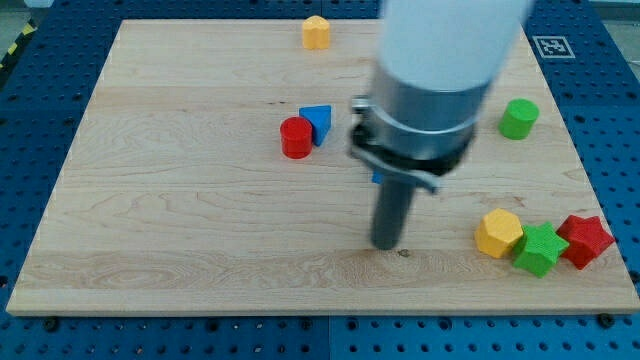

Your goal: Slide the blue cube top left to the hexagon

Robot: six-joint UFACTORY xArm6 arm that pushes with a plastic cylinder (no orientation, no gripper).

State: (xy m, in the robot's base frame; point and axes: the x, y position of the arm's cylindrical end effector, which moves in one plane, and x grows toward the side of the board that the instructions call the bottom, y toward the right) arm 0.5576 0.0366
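Observation:
My tip (pixel 387 244) rests on the board right of centre, below the bulky arm body. A sliver of blue (pixel 377 179) shows at the rod's left edge, well above the tip; the arm hides the rest, so its shape cannot be made out. The yellow hexagon (pixel 498 232) lies to the tip's right, near the view's bottom right. A second blue block (pixel 318 121), wedge-like, sits up and left of the tip, touching a red cylinder (pixel 296 138).
A green star (pixel 540 250) and a red star (pixel 585 240) sit right of the hexagon, close together. A green cylinder (pixel 519 118) is at the right. A yellow-orange block (pixel 317 32) is near the wooden board's (pixel 150 220) top edge.

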